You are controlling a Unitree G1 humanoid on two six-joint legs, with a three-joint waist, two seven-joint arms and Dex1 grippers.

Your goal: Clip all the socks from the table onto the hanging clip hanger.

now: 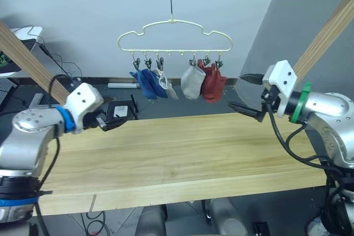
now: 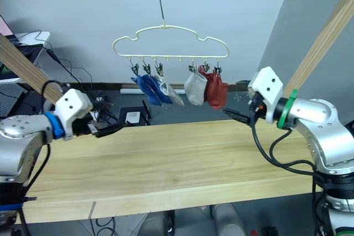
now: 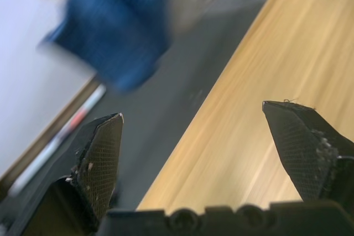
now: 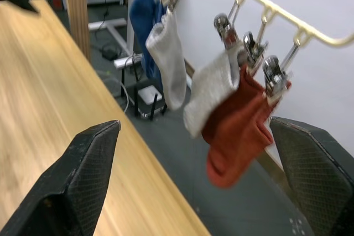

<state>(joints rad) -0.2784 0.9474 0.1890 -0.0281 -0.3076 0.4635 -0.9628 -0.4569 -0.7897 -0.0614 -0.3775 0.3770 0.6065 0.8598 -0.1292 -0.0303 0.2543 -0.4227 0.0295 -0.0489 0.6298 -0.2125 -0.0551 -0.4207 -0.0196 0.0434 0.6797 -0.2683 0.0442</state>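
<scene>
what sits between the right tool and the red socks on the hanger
Nothing visible. The open right tool hangs in free air beside the red socks, which are already clipped to the clip hanger above the table.

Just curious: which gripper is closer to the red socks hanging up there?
Right. The right gripper sits just beside the red socks; the left gripper is farther off, below the blue socks.

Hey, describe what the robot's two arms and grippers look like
Both arms are silver metal with white wrist housings and black cables. The left arm has a blue wrist ring, the right a green one. The left gripper and right gripper each have two black, pointed, textured fingers.
</scene>
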